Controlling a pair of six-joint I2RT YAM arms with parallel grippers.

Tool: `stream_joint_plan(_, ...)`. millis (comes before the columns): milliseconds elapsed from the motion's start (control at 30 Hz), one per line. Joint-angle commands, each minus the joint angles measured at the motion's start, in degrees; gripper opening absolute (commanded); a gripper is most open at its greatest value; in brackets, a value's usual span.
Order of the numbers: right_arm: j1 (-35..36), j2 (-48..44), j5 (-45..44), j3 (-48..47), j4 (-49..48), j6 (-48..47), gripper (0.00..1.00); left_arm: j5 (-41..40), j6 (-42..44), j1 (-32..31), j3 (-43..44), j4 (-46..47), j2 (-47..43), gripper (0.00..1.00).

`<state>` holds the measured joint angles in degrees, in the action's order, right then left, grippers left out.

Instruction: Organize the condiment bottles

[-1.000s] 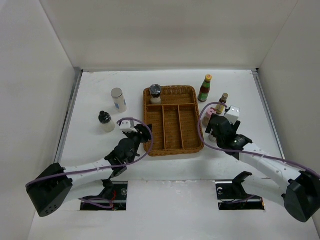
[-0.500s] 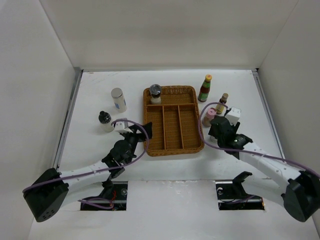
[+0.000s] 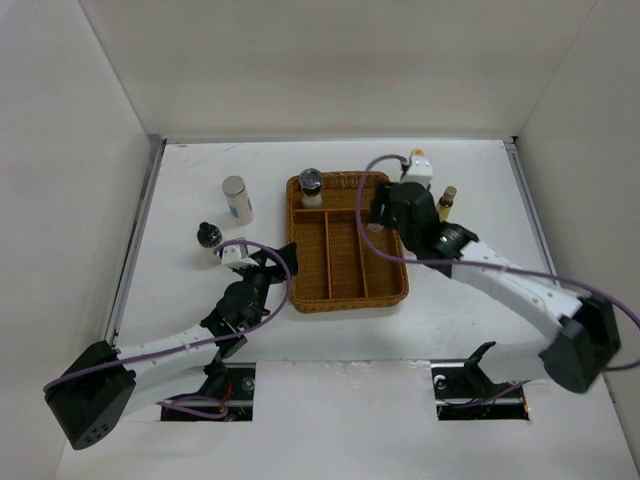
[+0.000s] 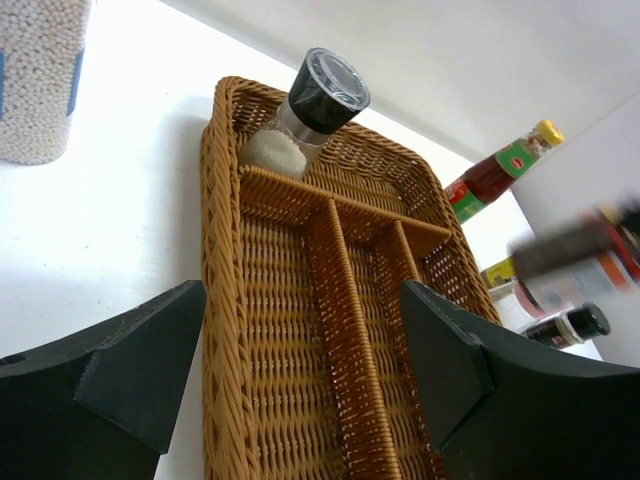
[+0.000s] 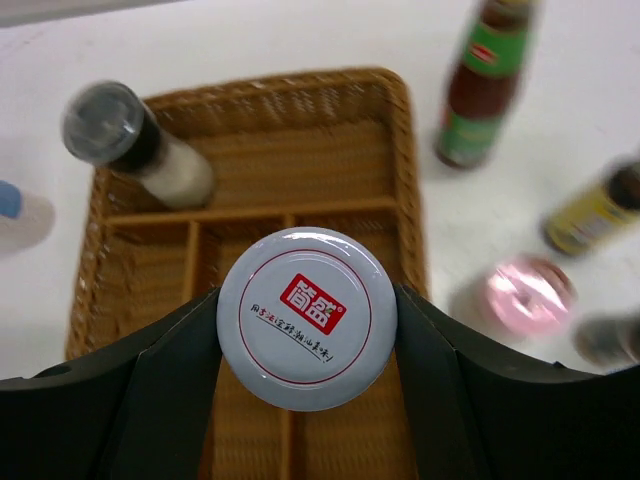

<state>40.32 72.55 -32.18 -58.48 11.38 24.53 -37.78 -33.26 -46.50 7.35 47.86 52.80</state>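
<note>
Black right jaws are clamped on the sides of a white-lidded jar (image 5: 305,318), whose lid carries a red square inside a thin red ring. The jar hangs over the wicker tray (image 4: 212,260), above the long compartments and close to the cross divider. Its base is clear of the weave. In the far cross compartment, at its left end, stands a grey-lidded jar (image 3: 311,186) holding white grains. Past the tray's right rim, on the white desk (image 3: 180,290), are a green-labelled bottle (image 4: 497,170) with a yellow cap, a brown yellow-labelled bottle (image 3: 446,203) and a pink-lidded jar (image 5: 524,292). All three are blurred in the right wrist view and stand apart from one another.

The left jaws stand apart with nothing between them. They are well above the desk, just beside the tray's left rim, and point across the tray. To their left, near but not touching, stands a black-lidded jar (image 3: 209,240). Farther back, apart from the tray, stands a white cylinder with grey cap (image 3: 236,199). Both are upright on the desk, outside the tray.
</note>
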Motion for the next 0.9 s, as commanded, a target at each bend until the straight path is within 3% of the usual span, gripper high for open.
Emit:
stream_joint_plan(0, -3.96, 10.99, 8.35, -10.31, -19.53, -5.63, 0.39, -0.45, -0.67, 0.58, -0.32, 3.12, 0.29, 0.78)
stream_joint_plan(267, -6.43, 34.74, 13.82, -33.26, -16.66, -6.52, 0.4, -0.01, -0.67, 0.23, 0.38, 3.21, 2.31, 0.78)
stream_joint_plan(567, -6.17, 43.72, 8.28, -37.67, -12.87, -5.73, 0.47, 0.16, -0.67, -0.04, 0.47, 3.3, 2.66, 0.79)
stream_joint_plan(867, -5.73, 43.99, 9.77, -36.8, -10.33, -5.64, 0.76, 0.16, -0.67, -0.3, 0.47, 3.12, 1.96, 0.79)
